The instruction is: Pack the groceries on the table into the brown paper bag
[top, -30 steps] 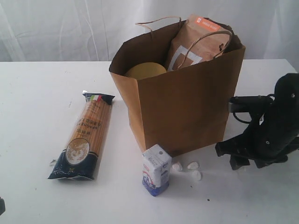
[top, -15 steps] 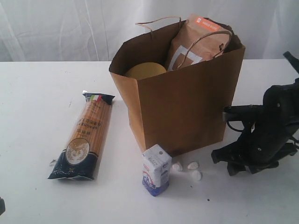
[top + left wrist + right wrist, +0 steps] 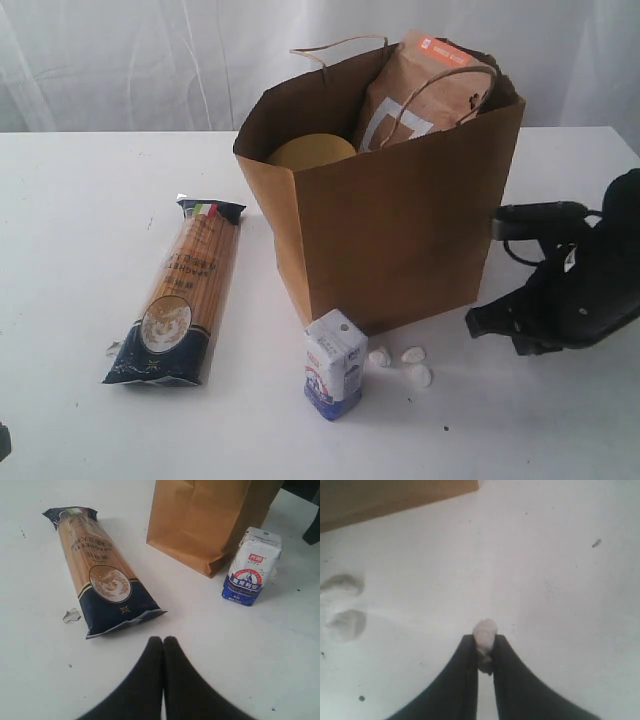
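Nearest the front, the left gripper [image 3: 163,641] is seen pressed shut and empty over the white table [image 3: 70,200], just short of the dark-blue end of the spaghetti packet [image 3: 180,295], which is laid flat on the left side. The blue-white carton [image 3: 334,362] is stood upright with three loose lumps [image 3: 413,355] just beside it, and to their right a small white lump [image 3: 484,630] is pinched between the closed tips of the right gripper [image 3: 483,641]. Just behind the carton the brown paper bag [image 3: 400,230] is stood upright and open, with the orange-labelled pouch [image 3: 425,90] and a yellow lid [image 3: 310,150] seen inside it.
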`<state>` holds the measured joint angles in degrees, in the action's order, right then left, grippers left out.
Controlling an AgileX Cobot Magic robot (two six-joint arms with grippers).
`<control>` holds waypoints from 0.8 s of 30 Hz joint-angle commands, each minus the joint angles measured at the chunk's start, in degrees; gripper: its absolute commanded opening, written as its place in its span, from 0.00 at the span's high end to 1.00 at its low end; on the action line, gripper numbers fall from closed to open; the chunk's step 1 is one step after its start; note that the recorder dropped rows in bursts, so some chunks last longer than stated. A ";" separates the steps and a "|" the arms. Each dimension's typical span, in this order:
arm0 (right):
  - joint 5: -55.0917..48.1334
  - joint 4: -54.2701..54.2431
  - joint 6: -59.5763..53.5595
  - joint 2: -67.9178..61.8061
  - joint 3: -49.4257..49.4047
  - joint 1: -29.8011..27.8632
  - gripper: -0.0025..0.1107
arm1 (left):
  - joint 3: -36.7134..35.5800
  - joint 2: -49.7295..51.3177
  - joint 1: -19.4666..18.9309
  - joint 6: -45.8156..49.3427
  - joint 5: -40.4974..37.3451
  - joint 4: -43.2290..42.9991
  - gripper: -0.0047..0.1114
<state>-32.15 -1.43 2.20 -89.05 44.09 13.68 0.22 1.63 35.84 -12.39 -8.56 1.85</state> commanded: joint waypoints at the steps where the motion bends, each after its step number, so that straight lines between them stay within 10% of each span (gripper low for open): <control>1: -3.51 -0.20 -0.63 11.65 -0.68 -0.50 0.95 | -0.22 -0.32 0.21 -0.22 -0.07 -0.02 0.96; 24: -17.50 -0.44 -5.68 31.80 24.40 -0.50 0.95 | -0.22 -0.32 0.21 -0.22 -0.07 -0.02 0.96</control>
<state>-48.61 -1.33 -1.72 -55.64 65.43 13.68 0.22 1.63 35.84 -12.39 -8.56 1.85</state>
